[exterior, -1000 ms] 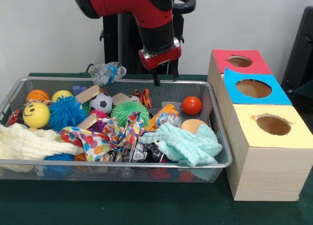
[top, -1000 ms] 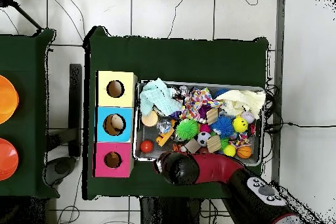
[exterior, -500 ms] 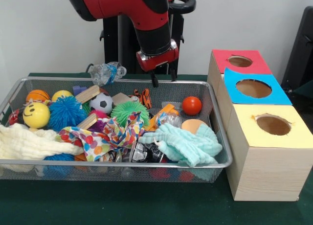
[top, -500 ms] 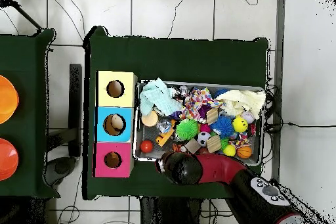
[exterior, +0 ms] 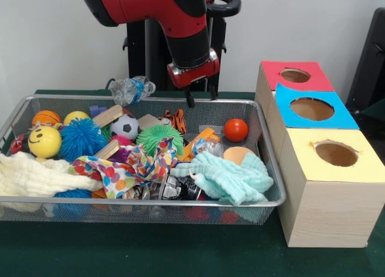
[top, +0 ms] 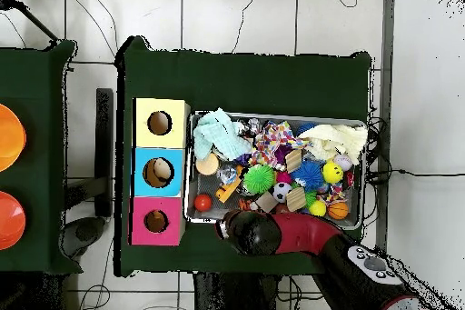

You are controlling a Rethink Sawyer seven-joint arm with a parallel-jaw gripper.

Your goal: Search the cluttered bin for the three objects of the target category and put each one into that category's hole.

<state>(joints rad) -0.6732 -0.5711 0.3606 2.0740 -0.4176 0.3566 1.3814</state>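
We see the red and black arm's jaws [exterior: 201, 97] released and empty above the silver wire-mesh bin [exterior: 264, 162]; the small red ball [exterior: 236, 130] lies just below them, slightly right; the cluttered toys lie lower left.

Front cam sits low and close, facing the bin [exterior: 264, 162]; overhead looks straight down from high up. Both catch bin [top: 192, 170] and boxes [top: 160, 172].

Even, soft indoor light fills both views, with faint shadows below the fingers [exterior: 201, 99] inside the bin [exterior: 272, 186] and no harsh glare.
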